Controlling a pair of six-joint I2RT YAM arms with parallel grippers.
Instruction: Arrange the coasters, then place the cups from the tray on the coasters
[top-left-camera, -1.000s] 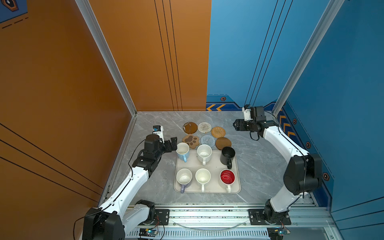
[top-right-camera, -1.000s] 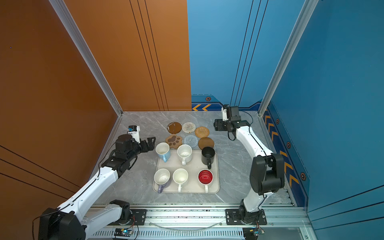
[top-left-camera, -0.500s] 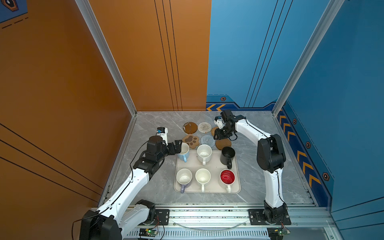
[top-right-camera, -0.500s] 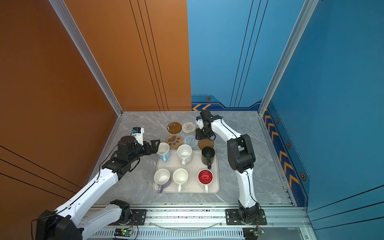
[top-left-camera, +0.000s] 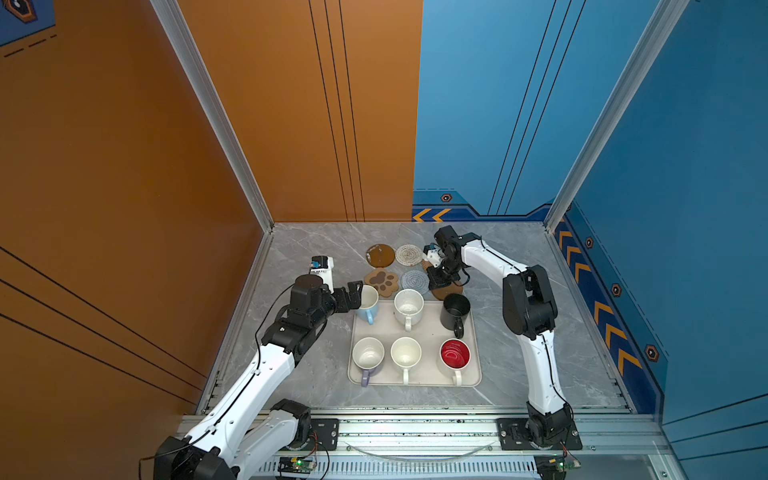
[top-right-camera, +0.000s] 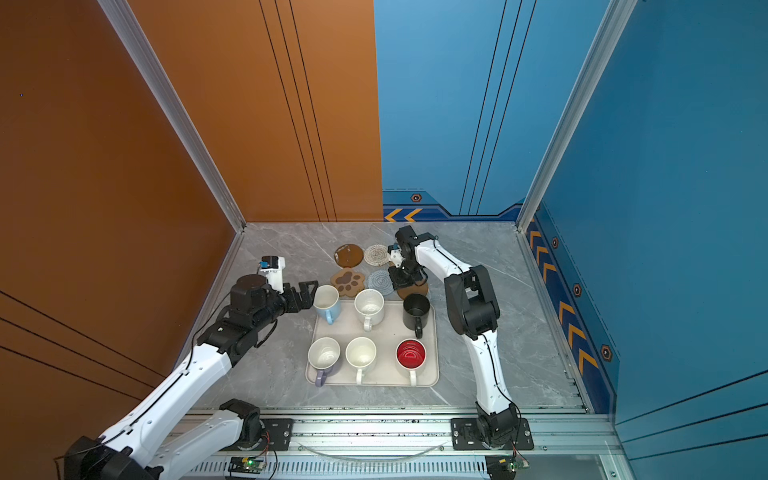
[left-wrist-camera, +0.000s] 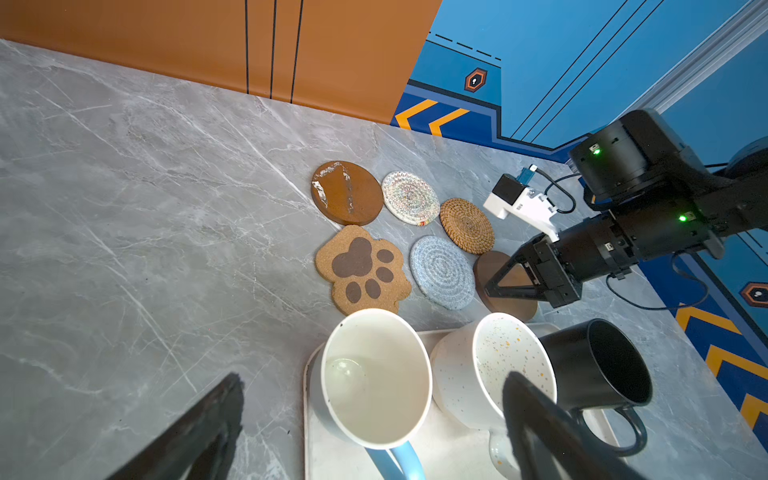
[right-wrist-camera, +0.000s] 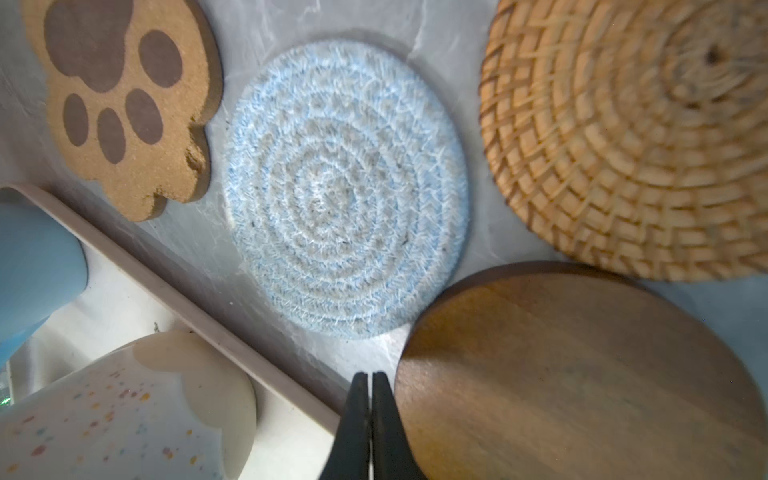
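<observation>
Nudging a coaster looks like the job now. The right jaws are shut tight, like one thin stick, and they hold nothing. Their tips point down at the grey marble surface (top-left-camera: 332, 237), in the small gap between the plain dark brown round wooden coaster (right-wrist-camera: 582, 374) and the grey-blue woven round coaster (right-wrist-camera: 345, 187). They sit just beside the brown one's edge; I cannot tell if they touch it. So the brown coaster lies all on one side of the jaws, away from the grey-blue one. I think a push that way would slide it clear. The big flat cream tray (top-left-camera: 430, 332) is very near, so there is little room. The left jaws are wide open and empty. They hang well above the table, short of the light blue mug (top-left-camera: 369, 309), which stands in the tray's far left corner.
</observation>
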